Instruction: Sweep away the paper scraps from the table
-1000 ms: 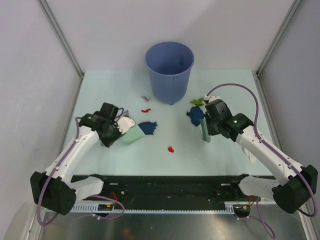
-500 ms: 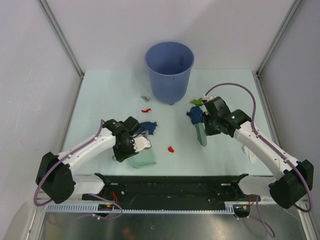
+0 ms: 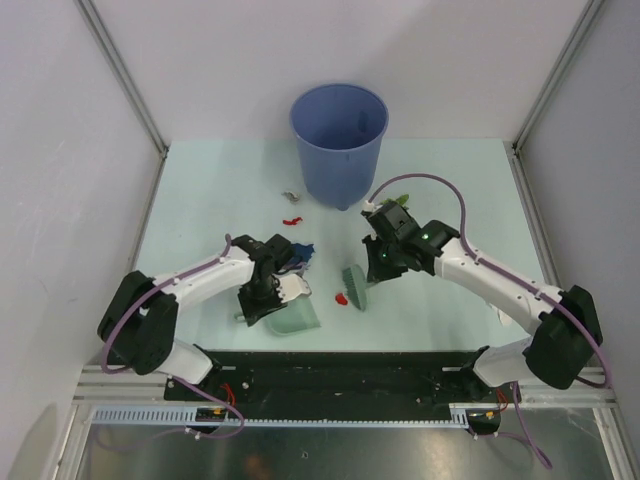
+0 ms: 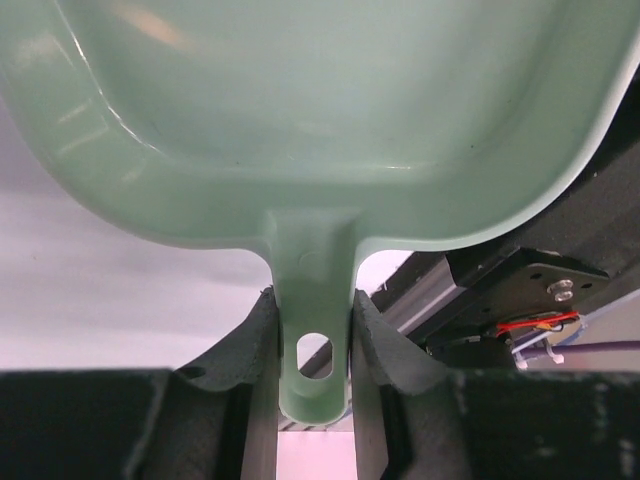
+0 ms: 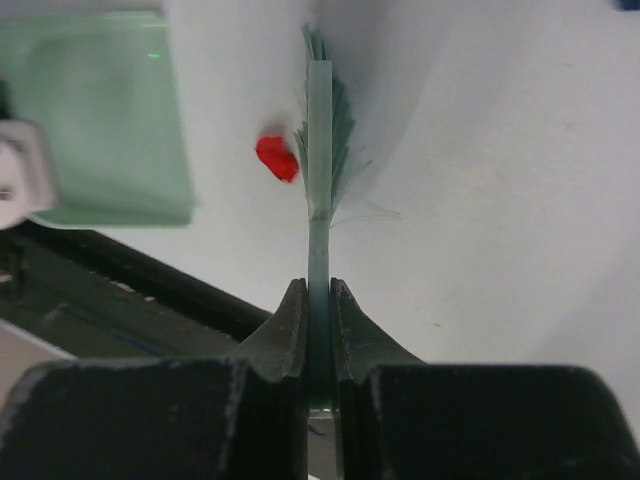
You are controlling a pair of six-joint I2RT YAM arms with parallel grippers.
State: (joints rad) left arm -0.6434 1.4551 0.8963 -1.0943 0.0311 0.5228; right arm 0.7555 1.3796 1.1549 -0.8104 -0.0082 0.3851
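My left gripper [image 3: 264, 296] [image 4: 312, 300] is shut on the handle of the mint-green dustpan [image 3: 294, 319] [image 4: 320, 100], which lies near the table's [image 3: 200, 190] front edge. My right gripper [image 3: 376, 262] [image 5: 318, 285] is shut on the thin handle of a green brush [image 3: 355, 285] [image 5: 322, 150]. The bristles stand on the table just right of a red paper scrap [image 3: 341, 298] [image 5: 277, 158], with the dustpan [image 5: 100, 110] further left. A dark blue scrap [image 3: 300, 251] lies behind the left wrist. More scraps lie near the bucket: red [image 3: 292, 220], grey [image 3: 291, 196] and green [image 3: 399, 203].
The tall blue bucket [image 3: 339, 140] stands at the back centre of the table. A black strip with metal rails [image 3: 340, 372] runs along the near edge under the arm bases. Grey walls and slanted metal posts close in both sides.
My left arm has carried the dustpan from the left towards the front centre. My right arm has swept the brush leftwards, away from the green scrap, up to the red scrap.
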